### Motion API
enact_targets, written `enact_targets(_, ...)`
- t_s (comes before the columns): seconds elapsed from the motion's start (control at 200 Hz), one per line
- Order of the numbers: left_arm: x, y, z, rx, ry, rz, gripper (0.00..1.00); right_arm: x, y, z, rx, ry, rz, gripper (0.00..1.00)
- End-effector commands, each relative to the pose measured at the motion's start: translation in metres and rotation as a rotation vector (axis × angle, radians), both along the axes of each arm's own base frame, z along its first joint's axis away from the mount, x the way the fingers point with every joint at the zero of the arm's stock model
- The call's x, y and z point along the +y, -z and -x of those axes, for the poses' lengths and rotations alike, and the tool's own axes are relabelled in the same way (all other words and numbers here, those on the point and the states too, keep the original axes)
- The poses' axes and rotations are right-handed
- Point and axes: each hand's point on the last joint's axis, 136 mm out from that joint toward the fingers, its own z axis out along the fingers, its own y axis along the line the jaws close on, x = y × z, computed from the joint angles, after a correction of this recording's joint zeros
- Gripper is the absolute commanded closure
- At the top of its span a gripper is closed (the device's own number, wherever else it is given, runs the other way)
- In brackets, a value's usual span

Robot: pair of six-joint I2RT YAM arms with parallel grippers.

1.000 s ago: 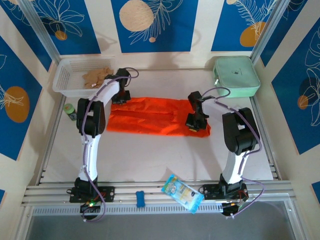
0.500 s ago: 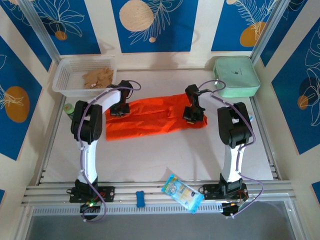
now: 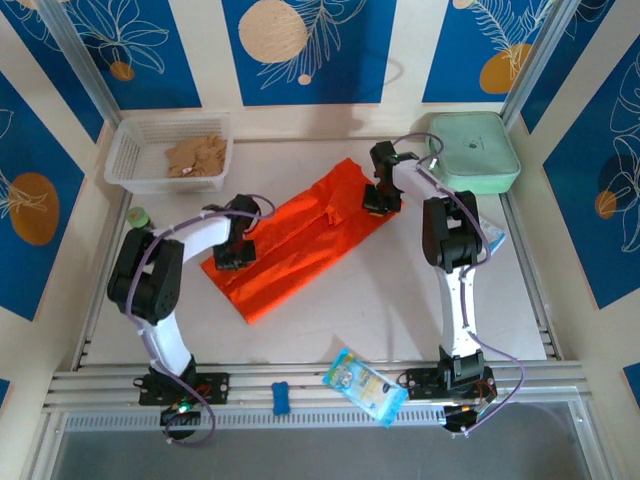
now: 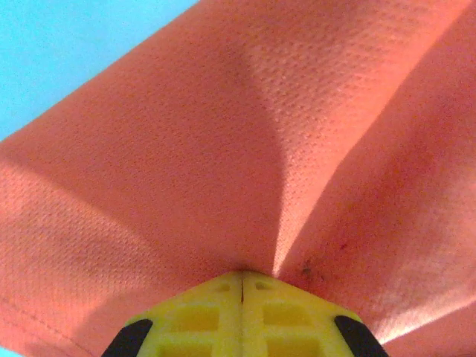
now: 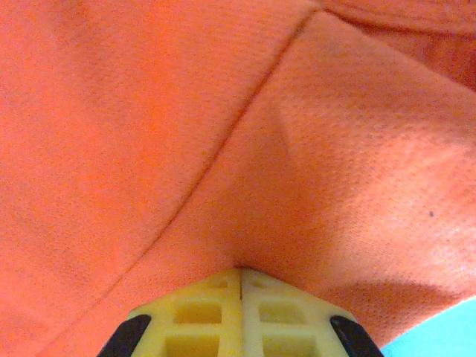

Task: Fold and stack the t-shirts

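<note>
Orange-red t-shirt (image 3: 300,235) folded into a long strip, lying diagonally across the table (image 3: 340,300), from near-left to far-right, with the far end near the mint-green case (image 3: 472,152). Left end effector (image 3: 233,256) clenched on the cloth toward the near-left end, yellow fingertips (image 4: 193,316) pressed together with fabric fanning out of them. Right end effector (image 3: 378,198) likewise clamped on the far-right end. Probably swinging the strip round for the next fold. Move both ends at a matched pace, hold light tension against sagging and slipping layers, and steer clear of the case.
</note>
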Motion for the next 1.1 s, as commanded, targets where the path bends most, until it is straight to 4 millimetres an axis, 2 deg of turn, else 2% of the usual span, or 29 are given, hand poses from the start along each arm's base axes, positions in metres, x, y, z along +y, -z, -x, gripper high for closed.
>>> enact_targets(0.0, -0.03, 0.015, 0.038, 0.063, -0.05, 0.139, 1.0, 0.008, 0.008, -0.008, 0.041, -0.058, -0.036, 1.0)
enact_targets(0.24, -0.066, 0.01, 0.083, 0.052, -0.075, 0.267, 1.0, 0.033, 0.021, -0.038, 0.042, -0.082, -0.127, 1.0)
enact_targets(0.6, -0.111, 0.007, 0.118, 0.055, -0.094, 0.364, 1.0, 0.063, 0.033, -0.059, 0.037, -0.074, -0.262, 1.0)
enact_targets(0.8, -0.138, 0.005, 0.127, 0.045, -0.089, 0.411, 1.0, 0.073, 0.031, -0.067, 0.019, -0.058, -0.317, 1.0)
enact_targets(1.096, -0.156, 0.0, 0.119, 0.007, -0.1, 0.441, 1.0, 0.084, 0.032, -0.073, 0.003, -0.051, -0.358, 1.0)
